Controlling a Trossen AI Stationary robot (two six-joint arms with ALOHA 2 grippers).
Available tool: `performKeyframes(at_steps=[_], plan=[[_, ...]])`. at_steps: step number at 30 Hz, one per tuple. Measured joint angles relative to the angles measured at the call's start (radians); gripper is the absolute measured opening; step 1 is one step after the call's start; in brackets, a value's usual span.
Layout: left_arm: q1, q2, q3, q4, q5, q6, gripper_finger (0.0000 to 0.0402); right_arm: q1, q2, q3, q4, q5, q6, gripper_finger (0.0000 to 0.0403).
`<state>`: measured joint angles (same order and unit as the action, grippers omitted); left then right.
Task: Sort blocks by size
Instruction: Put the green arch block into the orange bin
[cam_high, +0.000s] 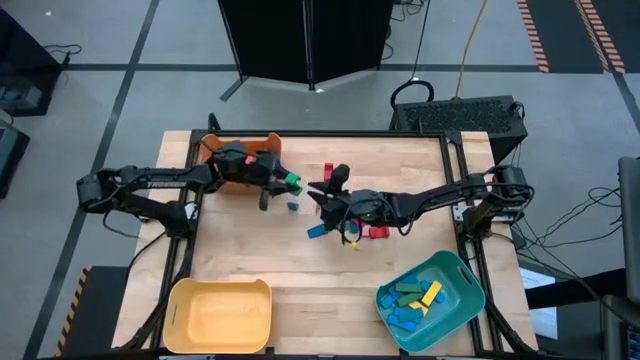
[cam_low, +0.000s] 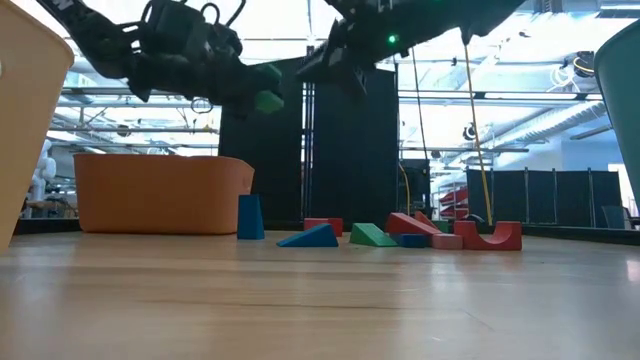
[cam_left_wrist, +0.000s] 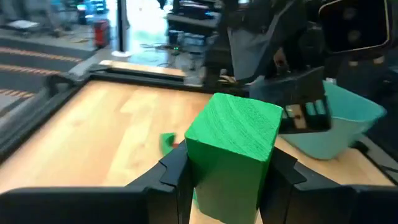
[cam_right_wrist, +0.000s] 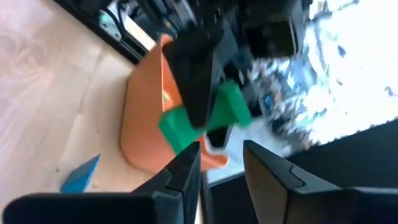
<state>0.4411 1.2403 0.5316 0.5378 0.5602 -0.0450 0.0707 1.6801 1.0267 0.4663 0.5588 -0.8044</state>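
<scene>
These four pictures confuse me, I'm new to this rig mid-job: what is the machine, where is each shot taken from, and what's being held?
Two dark robot arms work at a wooden table. One picture looks down from above, one looks level across the tabletop, and two come from cameras on the wrists. The left hand is shut on a green block, held in the air near the orange bin. The right hand is open and empty, close beside it. Loose blocks lie mid-table. A yellow bin sits at the near edge, as does a teal bin holding sorted blocks.
</scene>
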Motion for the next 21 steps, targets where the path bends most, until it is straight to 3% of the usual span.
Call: performKeyframes(at_steps=[3,10,21], plan=[[0.023,-0.040,0.000,-0.087,-0.070,0.003,0.0123,-0.050,-0.014,0.000,-0.085,-0.011,0.124,0.0114],[0.069,-0.151,0.000,-0.297,-0.296,0.035,0.0124,-0.183,-0.012,0.000,-0.219,-0.262,0.335,0.0116],[0.129,-0.202,0.000,-0.549,-0.554,0.061,0.0124,-0.284,-0.002,0.000,-0.268,-0.319,0.477,0.0116]])
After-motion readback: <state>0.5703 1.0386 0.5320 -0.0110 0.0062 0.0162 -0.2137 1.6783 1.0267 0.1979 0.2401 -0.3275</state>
